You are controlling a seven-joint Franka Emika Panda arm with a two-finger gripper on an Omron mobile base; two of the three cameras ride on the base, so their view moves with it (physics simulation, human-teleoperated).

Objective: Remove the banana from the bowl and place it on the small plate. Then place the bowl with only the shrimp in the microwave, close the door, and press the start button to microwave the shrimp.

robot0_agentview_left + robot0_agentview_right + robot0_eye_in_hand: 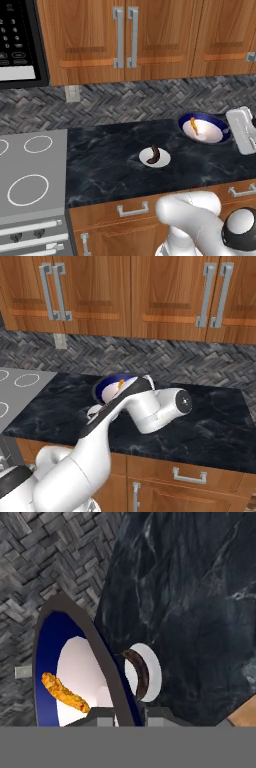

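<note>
Gripping the bowl (47, 657) by its rim, the gripper (122, 714) seems clamped; keep it level so the shrimp (65, 693) stays inside.

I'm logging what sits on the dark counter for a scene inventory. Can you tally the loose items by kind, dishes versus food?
Dishes: 2, the bowl and the small plate.
Food: 2, the shrimp in the bowl and the banana on the small plate.
Total: 4
</note>
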